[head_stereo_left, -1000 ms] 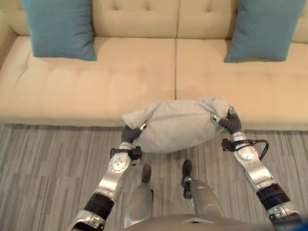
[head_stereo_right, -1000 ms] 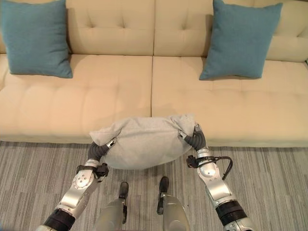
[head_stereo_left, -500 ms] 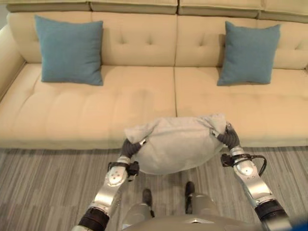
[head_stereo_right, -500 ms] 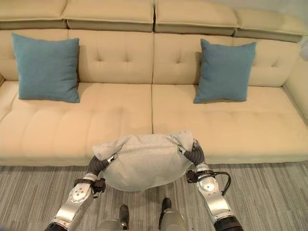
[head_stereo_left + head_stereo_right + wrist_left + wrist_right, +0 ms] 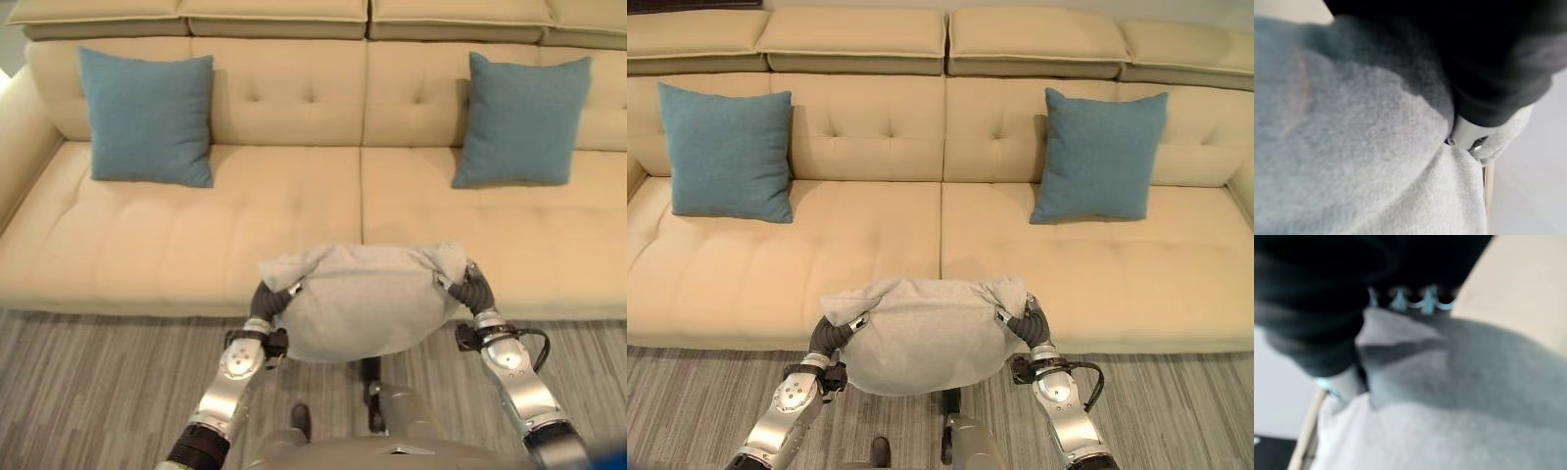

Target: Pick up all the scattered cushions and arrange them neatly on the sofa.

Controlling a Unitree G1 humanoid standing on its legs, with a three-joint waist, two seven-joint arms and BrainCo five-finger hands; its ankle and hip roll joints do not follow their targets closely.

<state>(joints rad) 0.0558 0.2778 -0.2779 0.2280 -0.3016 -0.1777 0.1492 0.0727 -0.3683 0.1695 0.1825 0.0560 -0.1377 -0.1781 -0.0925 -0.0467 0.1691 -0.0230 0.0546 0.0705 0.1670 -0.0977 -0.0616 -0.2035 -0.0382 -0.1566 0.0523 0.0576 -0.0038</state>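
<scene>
Left hand (image 5: 271, 297), right hand (image 5: 470, 284) raised, fingers apparently curled.

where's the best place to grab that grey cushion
By its two short ends, one hand from each side. The grey cushion is wide, soft and sagging, so the end corners bunch into a hold, as under the left hand and right hand now.

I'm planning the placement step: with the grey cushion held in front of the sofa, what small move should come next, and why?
Probably carry the grey cushion forward and up over the sofa seat. The left hand and right hand grip its ends, it hangs before the front edge, and the seat between the two teal cushions is bare.
</scene>
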